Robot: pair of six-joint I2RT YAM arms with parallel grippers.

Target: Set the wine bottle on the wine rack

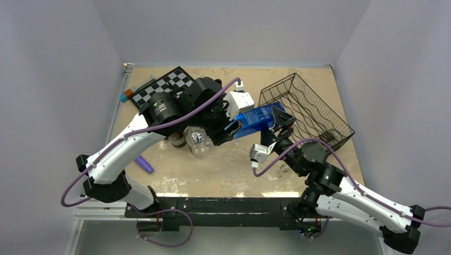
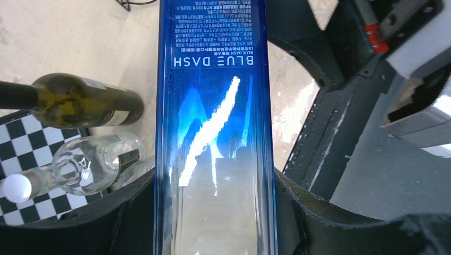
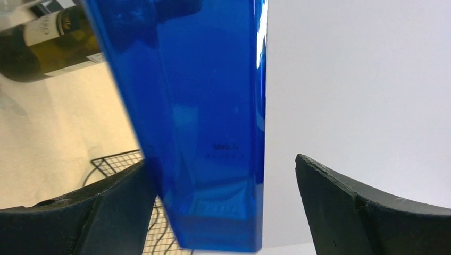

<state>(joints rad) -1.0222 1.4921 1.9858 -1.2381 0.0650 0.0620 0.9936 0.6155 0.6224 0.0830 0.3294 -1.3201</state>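
Observation:
A blue square wine bottle (image 1: 258, 119) hangs above the table between my two arms, lying roughly level. My left gripper (image 1: 230, 129) is shut on it; in the left wrist view both fingers press the bottle (image 2: 215, 106) and the gripper (image 2: 215, 212) holds its clear upper part. My right gripper (image 1: 281, 127) is open around the bottle's base (image 3: 213, 133); the left finger (image 3: 106, 207) touches it and the right finger (image 3: 361, 212) stands apart. The black wire wine rack (image 1: 308, 106) lies just right of the bottle, with a corner in the right wrist view (image 3: 114, 162).
A chessboard (image 1: 166, 84) lies at the back left. An olive wine bottle (image 2: 80, 101) and a clear glass bottle (image 2: 85, 167) lie below the left arm. A purple object (image 1: 143, 163) lies front left. A dark object (image 1: 332, 135) rests in the rack.

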